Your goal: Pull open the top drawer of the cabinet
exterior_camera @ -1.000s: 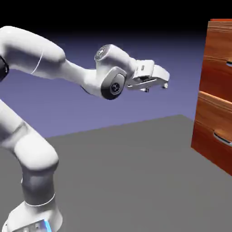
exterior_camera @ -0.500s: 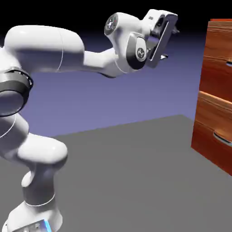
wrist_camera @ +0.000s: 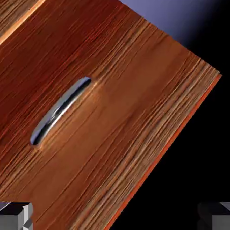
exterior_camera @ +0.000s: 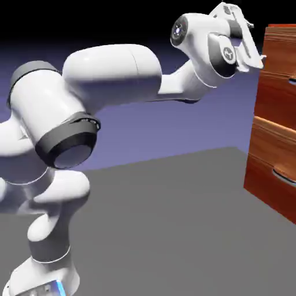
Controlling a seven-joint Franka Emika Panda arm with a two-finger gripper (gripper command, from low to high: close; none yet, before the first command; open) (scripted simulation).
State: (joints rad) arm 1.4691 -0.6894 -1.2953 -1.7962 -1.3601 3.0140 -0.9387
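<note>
From where I stand, the white arm (exterior_camera: 115, 72) reaches across toward the exterior view's right, its gripper (exterior_camera: 257, 41) high up and near the tall reddish-brown cabinet (exterior_camera: 274, 139). The fingers are spread wide, one tip higher than the other in the exterior view, with nothing between them. In that view, one fingertip overlaps the cabinet's edge, and I can't tell from here how much room lies between them. The top drawer (exterior_camera: 278, 87) is the uppermost front of the cabinet, at the exterior view's right, above a pale strip of wood that marks it off from the lower drawer (exterior_camera: 263, 153). It looks shut, its face in line with the one below. Only a bit of its silver handle (exterior_camera: 293, 81) shows at the picture's edge, while the lower handle (exterior_camera: 284, 176) curves out more fully beneath it, also cut by the edge. The hand view has that top front slanting across it, glossy, streaked with dark and light grain, with the curved handle lying diagonally left of the middle. The two grey fingertips (wrist_camera: 16, 216) sit far apart at the bottom corners, both clear of the handle. A bright red edge runs along the wood on the right side of that view, with black beyond it. Down at the exterior view's lower left, the robot's base (exterior_camera: 43, 277) stands on the grey table (exterior_camera: 167, 225), with a strip of blue light glowing on it.
</note>
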